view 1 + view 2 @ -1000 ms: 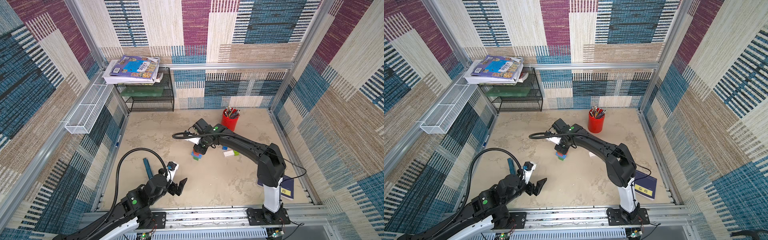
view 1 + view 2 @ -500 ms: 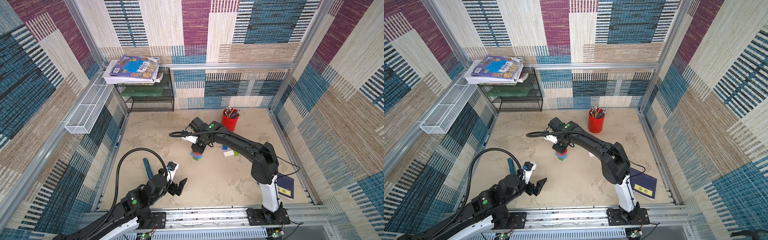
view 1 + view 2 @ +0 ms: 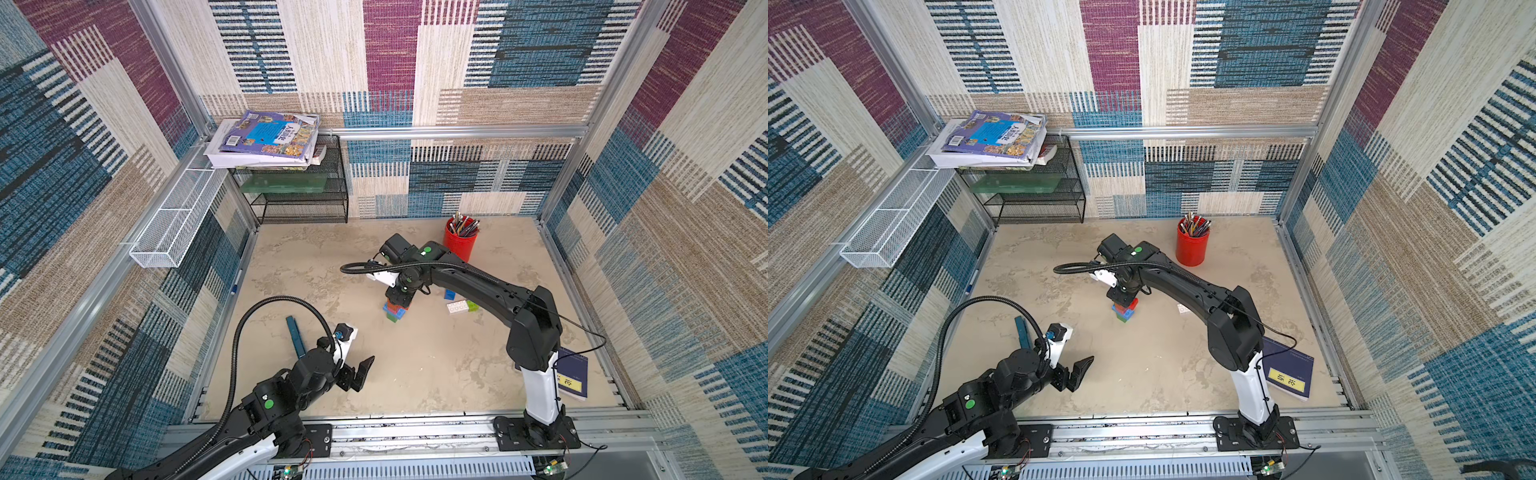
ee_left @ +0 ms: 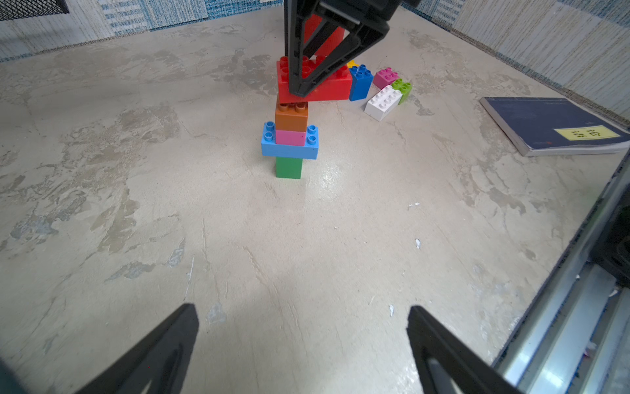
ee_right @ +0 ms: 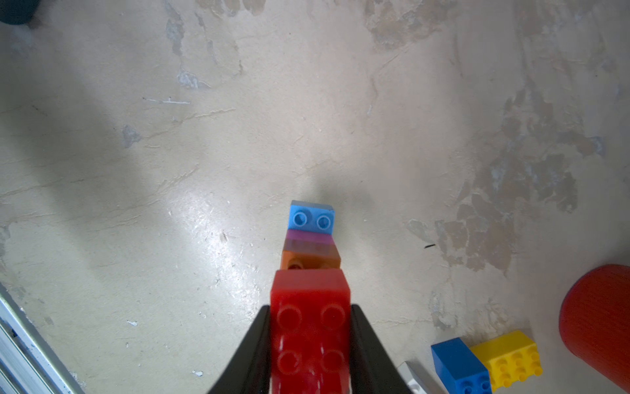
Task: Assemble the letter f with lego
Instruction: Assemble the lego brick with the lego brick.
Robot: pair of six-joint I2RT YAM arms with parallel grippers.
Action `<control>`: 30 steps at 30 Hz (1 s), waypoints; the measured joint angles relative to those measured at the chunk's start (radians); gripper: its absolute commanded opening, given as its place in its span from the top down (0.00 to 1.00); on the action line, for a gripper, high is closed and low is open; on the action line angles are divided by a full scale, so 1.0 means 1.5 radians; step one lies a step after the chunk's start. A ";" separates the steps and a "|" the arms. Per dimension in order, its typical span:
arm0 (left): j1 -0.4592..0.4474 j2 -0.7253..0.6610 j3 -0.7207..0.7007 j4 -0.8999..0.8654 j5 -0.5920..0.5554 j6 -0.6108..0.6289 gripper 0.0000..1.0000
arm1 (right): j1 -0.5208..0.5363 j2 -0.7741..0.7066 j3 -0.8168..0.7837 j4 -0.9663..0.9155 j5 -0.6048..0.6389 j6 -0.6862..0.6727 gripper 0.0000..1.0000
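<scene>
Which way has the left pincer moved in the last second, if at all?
No. In a top view the left pincer stays open, in the same spot beside the blue bar as before.

We look across the mottled beige table (image 4: 306, 238) at a slim lego tower (image 4: 290, 136): a green brick (image 4: 288, 168) at the foot, a longer light-blue brick (image 4: 289, 149) laid across it, then a pink brick (image 4: 289, 137) and an orange brick (image 4: 291, 117). At the top the right gripper (image 4: 306, 80) clasps a red brick (image 4: 332, 89), which overhangs toward the loose pieces beyond: a dark-blue brick (image 4: 360, 83), a magenta brick (image 4: 385, 76), a lime brick (image 4: 403, 89) and a white brick (image 4: 383, 102). A navy book (image 4: 545, 126) with a yellow label lies near the table's edge. Nearest us, the left gripper (image 4: 302, 308) stands over the table, its black fingers (image 4: 163, 351) spread wide.
</scene>
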 measured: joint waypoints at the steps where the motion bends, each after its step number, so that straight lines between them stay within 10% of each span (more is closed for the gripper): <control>1: 0.000 0.000 0.000 0.000 0.000 0.000 0.01 | -0.002 -0.003 -0.005 0.004 0.004 0.002 0.83; 30: 0.000 0.000 0.000 0.000 0.000 0.000 0.01 | 0.015 -0.047 -0.089 0.118 0.065 0.067 0.80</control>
